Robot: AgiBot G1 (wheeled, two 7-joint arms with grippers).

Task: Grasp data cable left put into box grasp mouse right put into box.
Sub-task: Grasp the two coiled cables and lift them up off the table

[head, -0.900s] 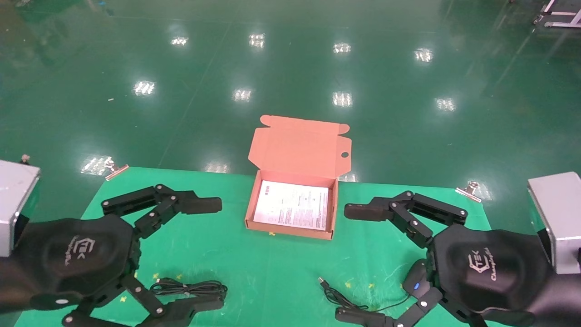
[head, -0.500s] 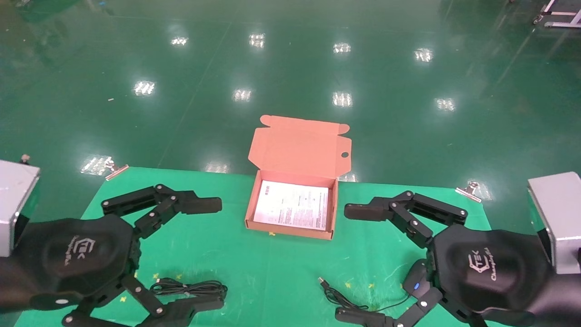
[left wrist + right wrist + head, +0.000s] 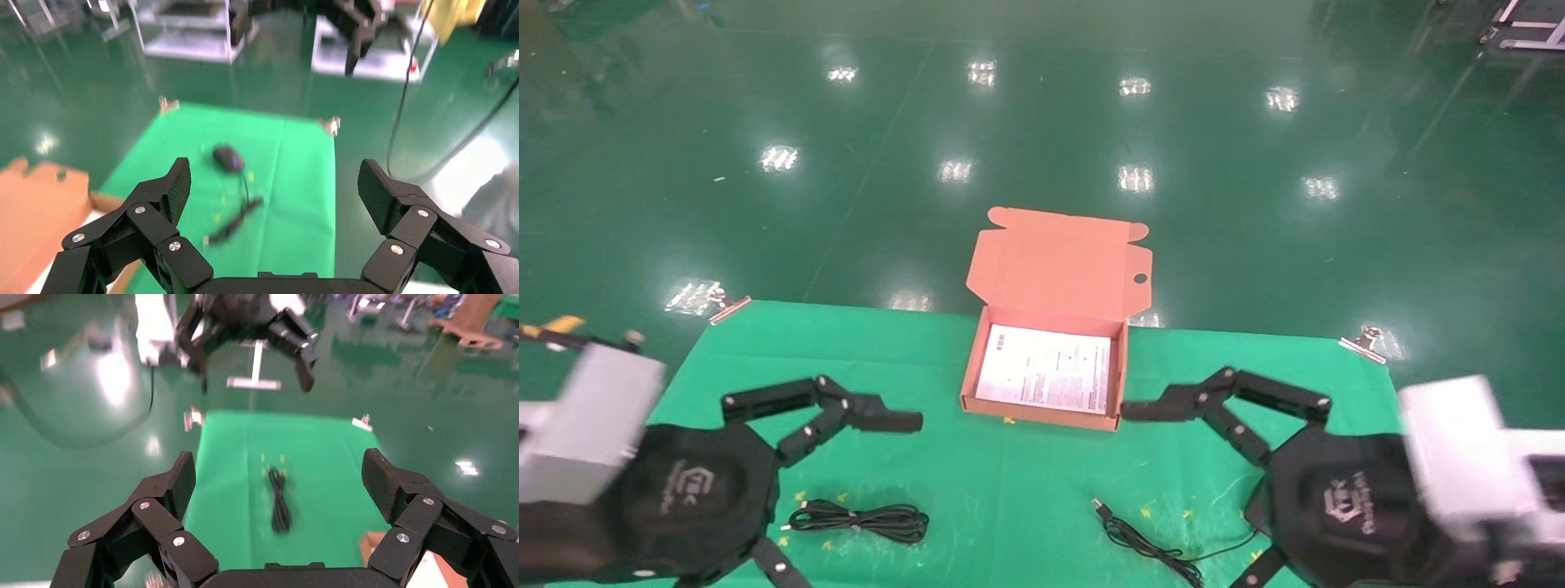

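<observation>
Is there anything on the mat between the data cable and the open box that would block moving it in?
Nothing visible does. The data cable lies on bare green mat, and the box stands open beyond it, holding only a leaflet. The left tool is open above the cable's side.

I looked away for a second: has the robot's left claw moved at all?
Yes. The left gripper has come down a little, and the cable on the green mat now lies uncovered; the jaws are open.

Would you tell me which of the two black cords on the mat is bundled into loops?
The data cable by the left gripper; the mouse cord is bundled too.
</observation>
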